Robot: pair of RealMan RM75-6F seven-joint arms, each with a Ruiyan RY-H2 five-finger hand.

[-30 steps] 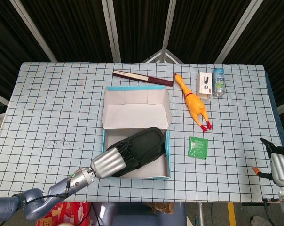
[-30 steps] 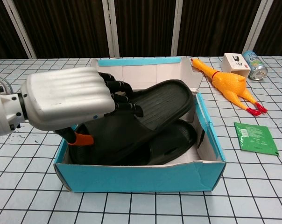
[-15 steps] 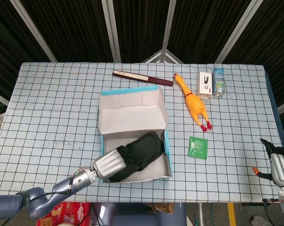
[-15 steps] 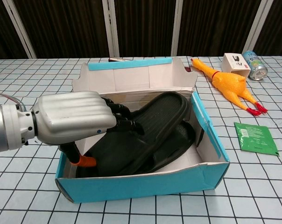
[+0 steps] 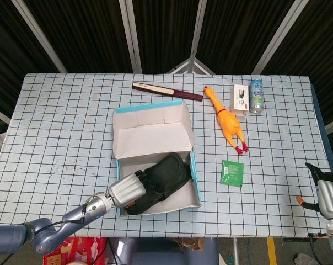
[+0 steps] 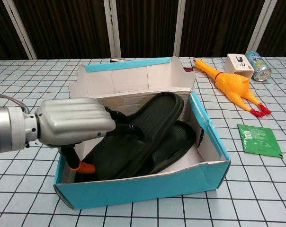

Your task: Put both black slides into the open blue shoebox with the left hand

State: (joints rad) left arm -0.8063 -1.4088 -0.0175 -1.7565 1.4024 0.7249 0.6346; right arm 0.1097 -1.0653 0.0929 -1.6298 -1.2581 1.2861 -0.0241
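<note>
The left hand (image 6: 72, 126) reaches into the open blue shoebox (image 6: 147, 187), its fingers (image 6: 115, 127) lying on the upper black slide (image 6: 147, 125), which rests slanted over the lower black slide (image 6: 178, 142); whether it grips is unclear. Right of the box on the checked bench (image 5: 62, 127) lie a green packet (image 6: 259, 140) and a rubber chicken (image 6: 230, 86), with a white carton (image 6: 239, 65) and can (image 6: 256, 65) beyond. The right hand (image 5: 327, 194) sits at the bench edge, partly cut off, its fingers unreadable.
</note>
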